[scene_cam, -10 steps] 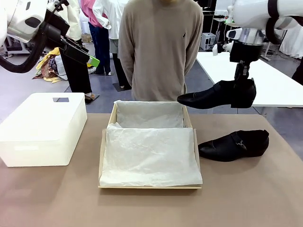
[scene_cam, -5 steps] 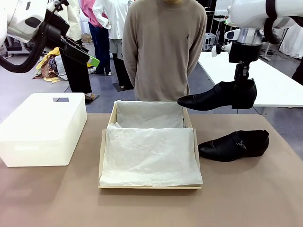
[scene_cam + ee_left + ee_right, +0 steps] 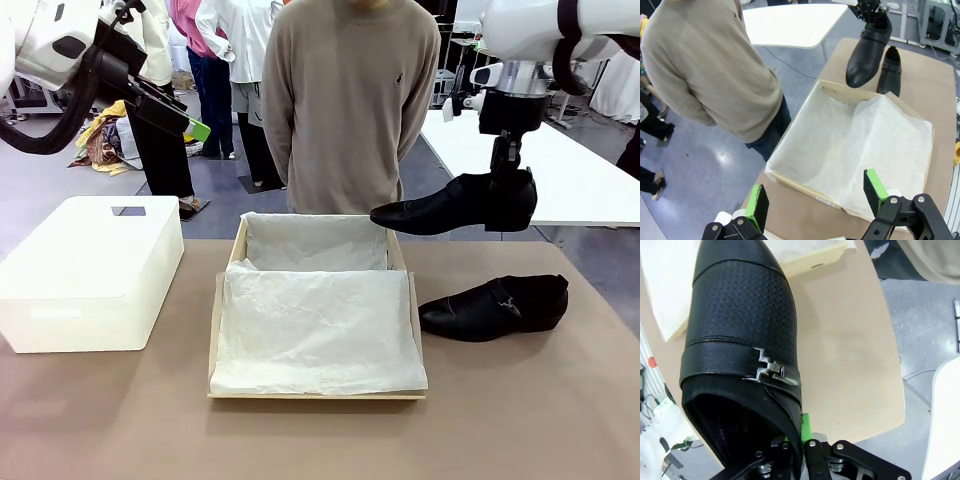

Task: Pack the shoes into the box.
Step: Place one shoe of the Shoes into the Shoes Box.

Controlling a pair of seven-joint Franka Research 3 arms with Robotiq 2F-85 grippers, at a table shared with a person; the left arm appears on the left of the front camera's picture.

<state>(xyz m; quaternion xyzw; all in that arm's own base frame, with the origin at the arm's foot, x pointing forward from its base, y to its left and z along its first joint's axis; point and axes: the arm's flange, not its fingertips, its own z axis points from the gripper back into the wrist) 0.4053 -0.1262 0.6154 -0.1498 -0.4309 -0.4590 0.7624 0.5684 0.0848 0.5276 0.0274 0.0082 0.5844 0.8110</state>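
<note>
One black shoe (image 3: 455,203) hangs level in the air over the box's far right corner, toe pointing left. My right gripper (image 3: 506,168) is shut on its heel rim from above. The wrist view shows that shoe (image 3: 740,340), its metal buckle, and my right gripper (image 3: 802,440) pinching the heel wall. The other shoe (image 3: 495,305) lies on the table right of the box (image 3: 216,320), which is lined with white tissue paper (image 3: 315,320). My left gripper (image 3: 180,118) is raised at the far left, and in its own view it (image 3: 816,197) stands open above the box (image 3: 805,189).
A white plastic bin (image 3: 90,270) stands left of the box. A person in a beige sweater (image 3: 345,100) stands at the far edge behind the box. A white table (image 3: 570,170) is at the back right. Brown tabletop (image 3: 320,440) lies bare in front.
My right gripper has carried the held shoe slightly left, toward the box. The left arm, the second shoe and the box have not moved.
</note>
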